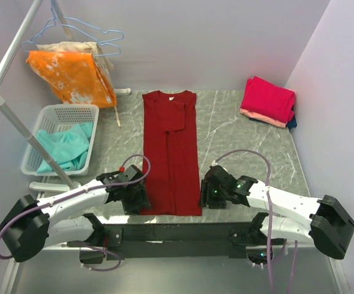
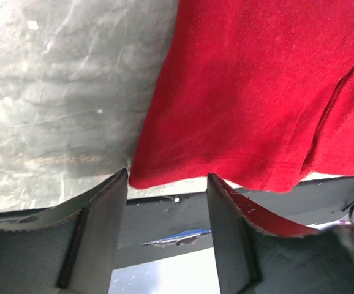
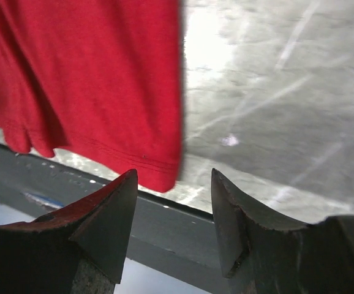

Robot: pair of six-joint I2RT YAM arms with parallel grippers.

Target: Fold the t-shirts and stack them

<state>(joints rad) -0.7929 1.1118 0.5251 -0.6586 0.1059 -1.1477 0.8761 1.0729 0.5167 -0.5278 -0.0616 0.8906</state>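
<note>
The maroon t-shirt (image 1: 171,153) is lying as a long, narrow strip on the tabletop (image 1: 244,153). The left end effector (image 1: 135,198) and right end effector (image 1: 210,195) are hovering at its near hem corners, fingers apart and gripping nothing. I'd say the crosswise fold is next, and each needs to pinch its corner first.

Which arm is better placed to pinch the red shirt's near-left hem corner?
Left: the left gripper stands open at that corner of the red shirt; the right gripper is at the other corner.
</note>
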